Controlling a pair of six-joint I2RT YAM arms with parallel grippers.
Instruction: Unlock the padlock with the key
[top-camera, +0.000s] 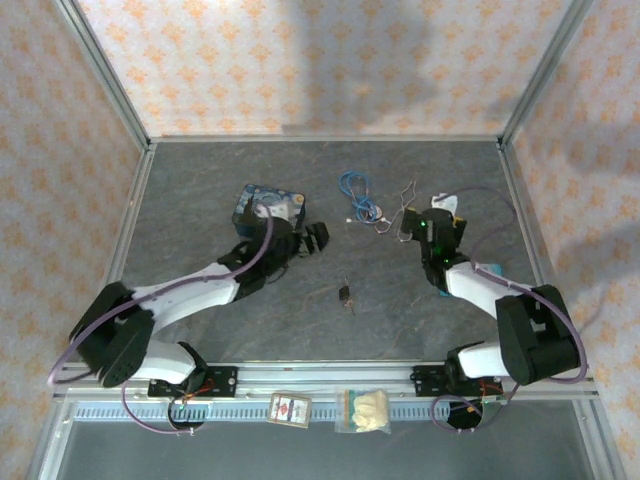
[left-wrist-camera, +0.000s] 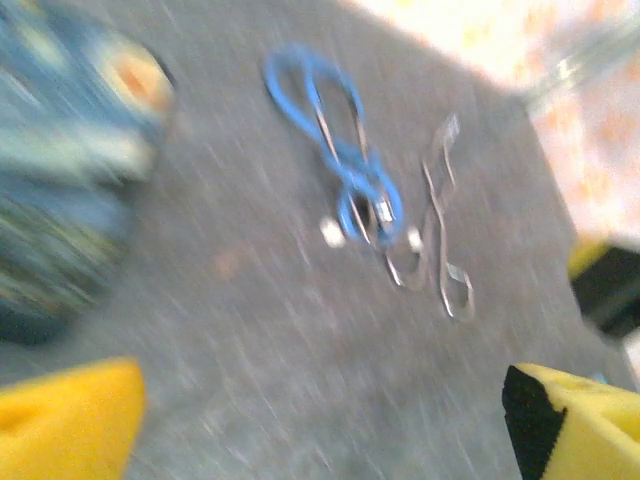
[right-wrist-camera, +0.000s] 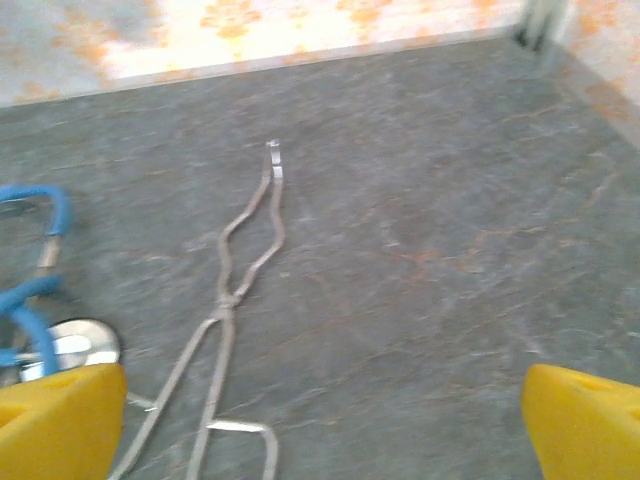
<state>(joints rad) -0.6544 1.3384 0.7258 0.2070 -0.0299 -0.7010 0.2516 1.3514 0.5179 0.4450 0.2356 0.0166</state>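
In the top view the padlock (top-camera: 345, 292), tiny and dark, lies on the grey table mid-way between the arms. A thin pale sliver that may be the key (top-camera: 351, 307) lies at its near end; I cannot tell whether it is in the lock. My left gripper (top-camera: 318, 238) hovers up and left of the padlock, apart from it. Its wrist view is blurred, and there the left gripper (left-wrist-camera: 325, 420) is open with bare table between its yellow pads (left-wrist-camera: 60, 420). My right gripper (top-camera: 428, 218) is at the back right; in its wrist view the right gripper (right-wrist-camera: 325, 420) is open and empty.
A blue-and-yellow painted tin (top-camera: 268, 207) sits behind the left gripper. A coiled blue stethoscope (top-camera: 358, 195) and bent wire loops (top-camera: 400, 215) lie at the back centre, just left of the right gripper. Two small packets (top-camera: 291, 409) rest on the near rail.
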